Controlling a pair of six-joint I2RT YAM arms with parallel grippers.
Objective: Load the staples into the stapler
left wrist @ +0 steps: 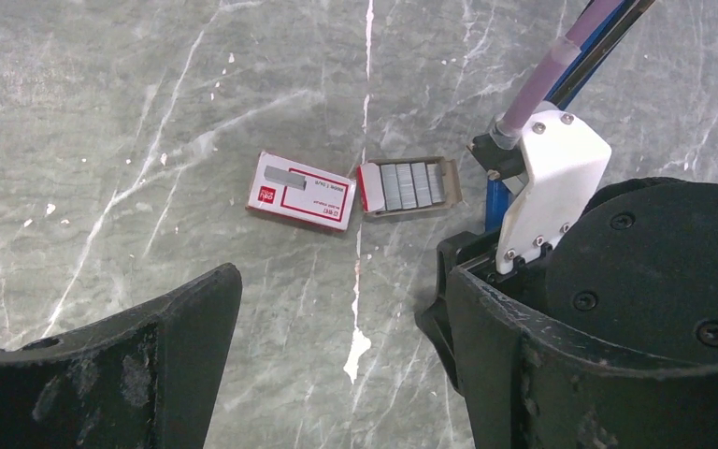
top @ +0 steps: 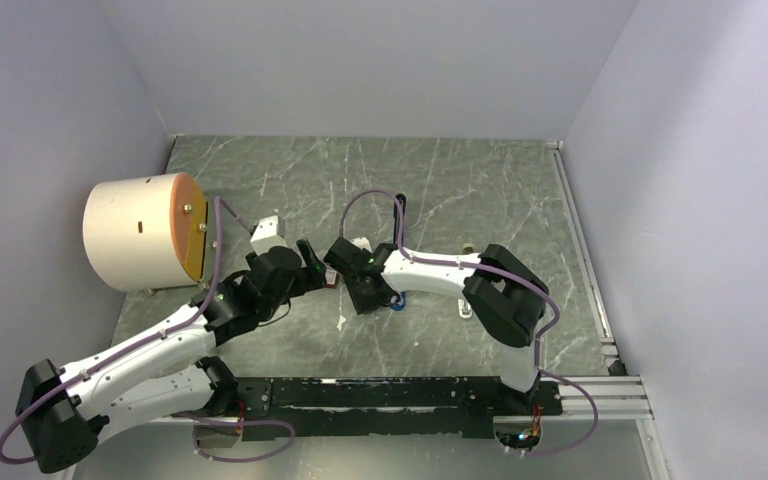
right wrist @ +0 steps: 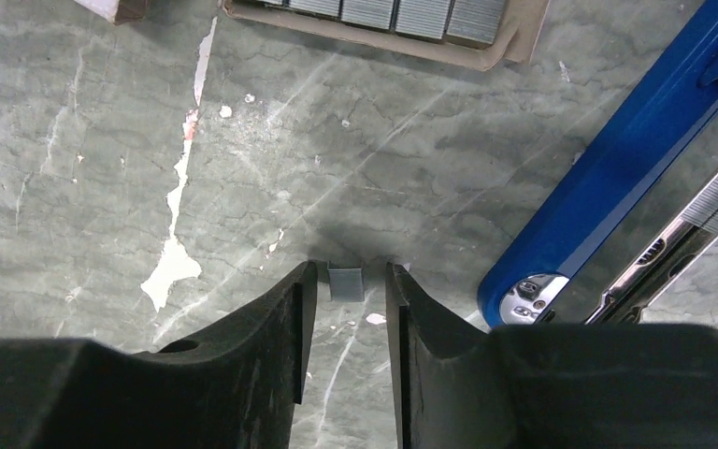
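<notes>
The staples fill an open brown tray [left wrist: 409, 185] beside its red and white sleeve [left wrist: 299, 192]; the tray's edge also shows in the right wrist view [right wrist: 383, 14]. A small grey staple block [right wrist: 345, 282] lies on the table between the tips of my right gripper [right wrist: 348, 271], with a gap on each side; those jaws stand open. The blue stapler [right wrist: 617, 159] lies swung open just right of it, its metal channel [right wrist: 701, 224] holding staples. My left gripper [left wrist: 339, 281] hovers wide open near the red and white sleeve, close beside the right gripper [top: 352, 270].
A beige drum with an orange face [top: 145, 232] stands at the left wall. A metal rail [top: 585, 260] runs along the table's right edge. White chipped patches [left wrist: 357, 344] mark the marble-patterned surface.
</notes>
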